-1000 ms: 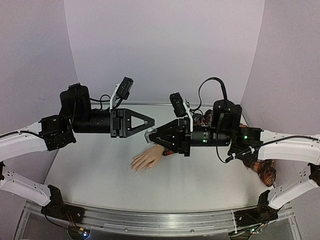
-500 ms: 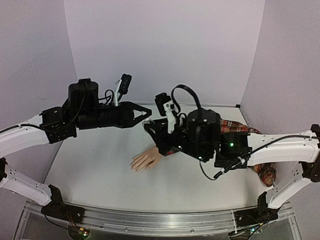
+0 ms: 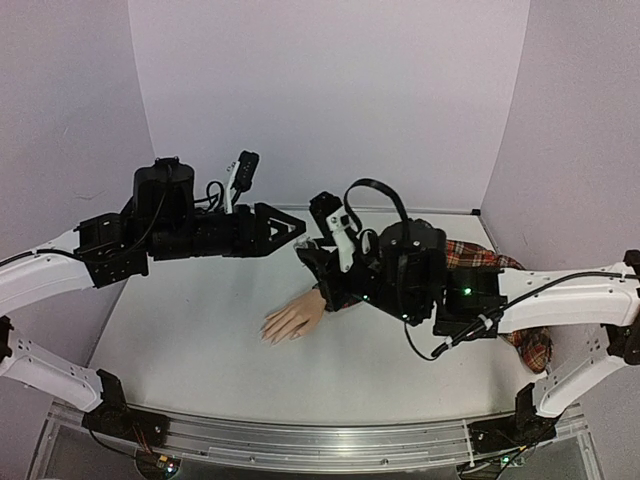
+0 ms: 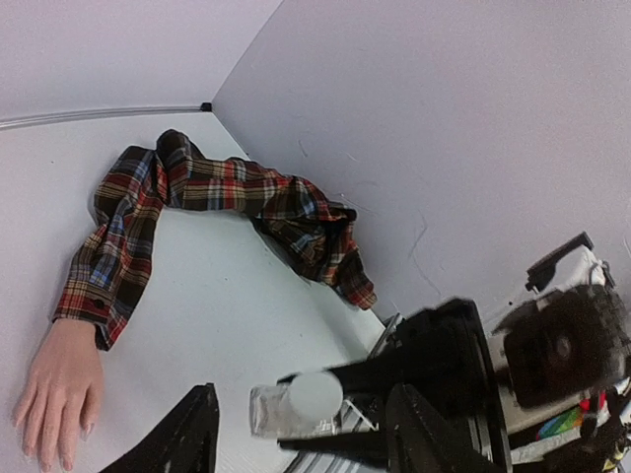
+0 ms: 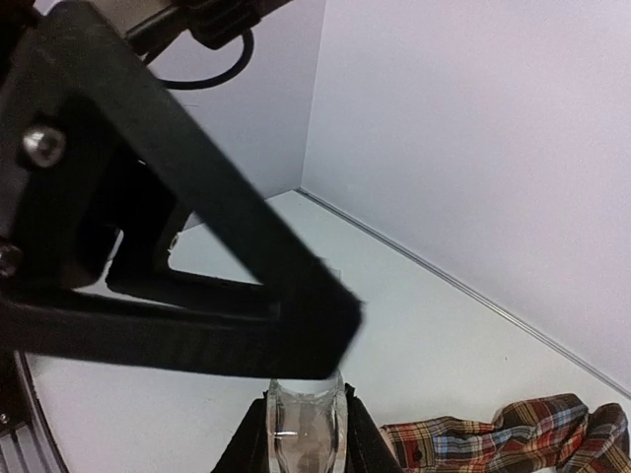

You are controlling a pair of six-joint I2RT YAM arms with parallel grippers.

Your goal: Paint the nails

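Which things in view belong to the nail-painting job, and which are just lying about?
Job: nails on the hand; bottle gripped in the right tool; open left tool facing it.
Lying about: sleeve; table.

No legible txt, labels or nos; colour sticker (image 4: 564, 424) too blurred to read

The fake hand (image 3: 295, 318) is pale pink. The sleeve (image 4: 202, 184) has red, dark and yellow checks. The bottle (image 4: 294, 404) is see-through with a white cap. The table (image 3: 200, 340) is white. The walls (image 3: 330, 100) are light purple.
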